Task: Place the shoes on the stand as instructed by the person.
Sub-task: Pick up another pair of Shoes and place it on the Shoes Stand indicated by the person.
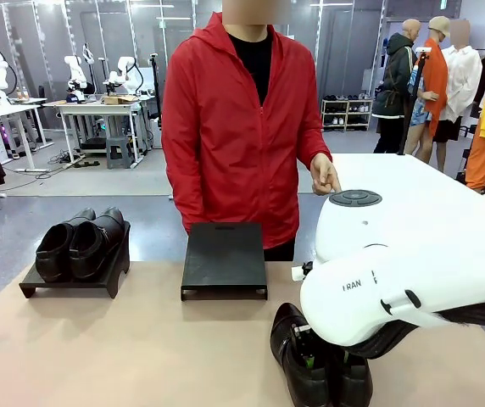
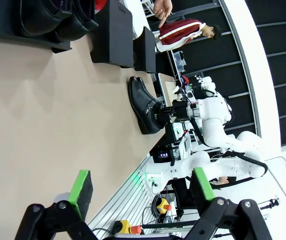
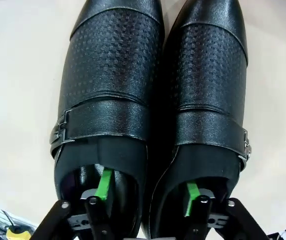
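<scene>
The right gripper point(image 3: 147, 190) is down in the near pair of shoes point(image 3: 153, 100). Its jaws are spread, with one finger point(image 3: 103, 185) in each shoe's mouth and the two inner walls between them. The left green pad sits clear of its wall, so nothing is clamped. This pair lies flat on the table point(image 1: 141, 356) at the robot's edge, side by side, with the toes pointing to 12 o'clock in the right wrist view.

In the front view, an empty black middle stand point(image 1: 224, 254) sits at about 11 o'clock from that pair, near the table's far edge. A left stand point(image 1: 64, 287) sits at roughly 10 o'clock and carries the other pair point(image 1: 81, 244), with the heels facing the robot.

The person point(image 1: 234, 110) in a red jacket stands at 12 o'clock behind the middle stand. One hand point(image 1: 325, 176) is held loosely curled at about 1 o'clock from that stand, above the right arm's white shell.

The left gripper point(image 2: 141, 186) hangs wide open over bare tabletop and holds nothing. In its own view the near pair is at about 12 o'clock.
</scene>
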Action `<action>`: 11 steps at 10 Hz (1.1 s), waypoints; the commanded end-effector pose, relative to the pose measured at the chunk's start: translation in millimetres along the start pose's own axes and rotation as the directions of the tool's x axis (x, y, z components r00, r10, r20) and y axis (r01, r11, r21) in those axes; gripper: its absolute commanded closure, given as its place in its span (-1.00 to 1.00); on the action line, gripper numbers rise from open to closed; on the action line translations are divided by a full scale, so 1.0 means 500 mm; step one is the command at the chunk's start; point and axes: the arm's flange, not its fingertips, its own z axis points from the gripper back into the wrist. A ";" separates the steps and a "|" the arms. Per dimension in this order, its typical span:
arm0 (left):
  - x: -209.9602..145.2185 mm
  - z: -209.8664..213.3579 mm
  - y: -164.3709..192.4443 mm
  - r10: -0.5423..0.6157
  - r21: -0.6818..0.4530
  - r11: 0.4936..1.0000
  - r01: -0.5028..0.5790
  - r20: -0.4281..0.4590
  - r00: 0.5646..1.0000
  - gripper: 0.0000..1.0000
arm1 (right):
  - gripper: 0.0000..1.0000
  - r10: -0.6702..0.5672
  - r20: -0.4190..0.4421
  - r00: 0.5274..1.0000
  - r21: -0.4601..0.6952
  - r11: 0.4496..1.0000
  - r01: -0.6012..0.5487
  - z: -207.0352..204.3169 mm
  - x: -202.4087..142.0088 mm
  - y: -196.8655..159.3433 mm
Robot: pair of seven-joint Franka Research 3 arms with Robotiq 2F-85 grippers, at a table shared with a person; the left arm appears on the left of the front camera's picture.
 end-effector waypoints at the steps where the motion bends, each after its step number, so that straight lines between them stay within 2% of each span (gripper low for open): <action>1: -0.010 -0.001 -0.007 -0.012 -0.008 1.000 0.012 -0.005 1.000 -1.00 | 1.00 -0.043 0.015 0.999 -0.002 0.999 0.043 -0.045 -0.099 -0.028; 3: -0.010 -0.001 -0.007 -0.012 -0.008 1.000 0.012 -0.005 1.000 -1.00 | 0.94 -0.046 0.017 0.999 -0.005 0.999 0.046 -0.046 -0.101 -0.029; 4: -0.010 -0.001 -0.007 -0.012 -0.008 1.000 0.012 -0.005 1.000 -1.00 | 1.00 -0.046 0.017 0.999 -0.005 0.999 0.046 -0.045 -0.101 -0.029; 7: -0.010 -0.001 -0.007 -0.012 -0.008 1.000 0.012 -0.005 1.000 -1.00 | 1.00 -0.029 0.020 0.999 0.001 1.000 0.029 -0.008 -0.114 -0.028; 9: -0.010 -0.001 -0.007 -0.012 -0.008 1.000 0.012 -0.005 1.000 -1.00 | 1.00 -0.021 0.065 0.998 0.032 0.999 0.019 0.083 -0.113 -0.059; 11: -0.010 -0.001 -0.007 -0.012 -0.008 1.000 0.012 -0.005 1.000 -1.00 | 1.00 0.009 0.109 0.994 0.028 1.000 -0.012 0.190 -0.110 -0.125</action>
